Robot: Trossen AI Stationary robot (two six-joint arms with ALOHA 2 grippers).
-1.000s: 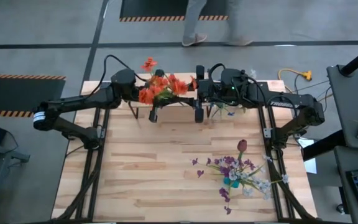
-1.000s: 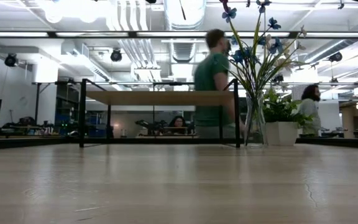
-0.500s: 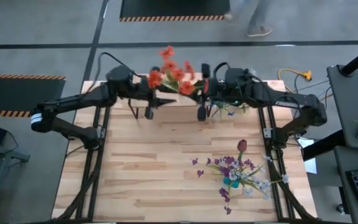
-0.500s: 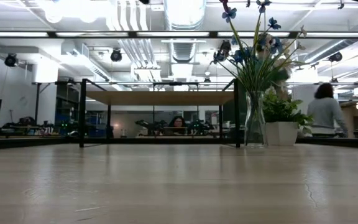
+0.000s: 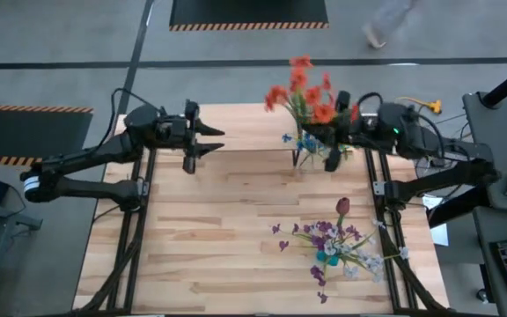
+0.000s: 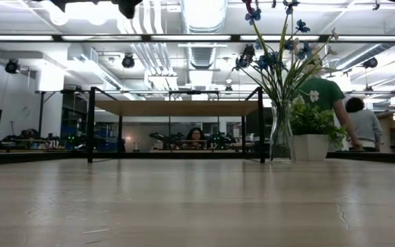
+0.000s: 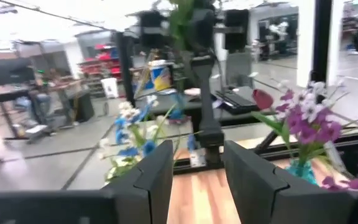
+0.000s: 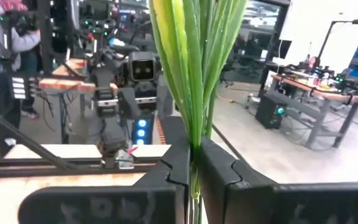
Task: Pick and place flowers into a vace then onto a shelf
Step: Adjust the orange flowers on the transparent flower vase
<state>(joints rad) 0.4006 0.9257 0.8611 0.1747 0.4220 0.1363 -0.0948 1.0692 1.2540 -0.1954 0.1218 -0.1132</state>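
A bunch of orange flowers [image 5: 302, 92] on green stems [image 8: 194, 74] stands upright in my right gripper [image 5: 322, 132], above the table's far right part. Just below it, a glass vase [image 6: 280, 137] with blue flowers [image 5: 304, 143] stands right of the shelf [image 6: 177, 108]. My left gripper [image 5: 211, 141] hangs open and empty over the far left, pointing at the right arm. Purple and white flowers with a dark red bloom [image 5: 333, 245] are at the near right. My right gripper pinches the bundled green stems [image 8: 194, 146] between its two fingers [image 8: 176, 165]. The fingers lie level, coming from the table's right and crossing the stems. The stems rise straight up out of the hold, and the bunch is lifted clear of the table.
A small potted plant [image 6: 310, 137] in a white pot stands right of the glass vase. Something teal [image 5: 326, 257] shows under the purple flowers. The table's middle and near left show bare wood [image 5: 209, 238]. People move in the room behind the table.
The orange flowers have passed from my left gripper to my right one. The left gripper has let go and drawn back toward the table's left edge. The right gripper has taken hold of the stems and carried the upright bunch toward the table's right, over the glass vase.
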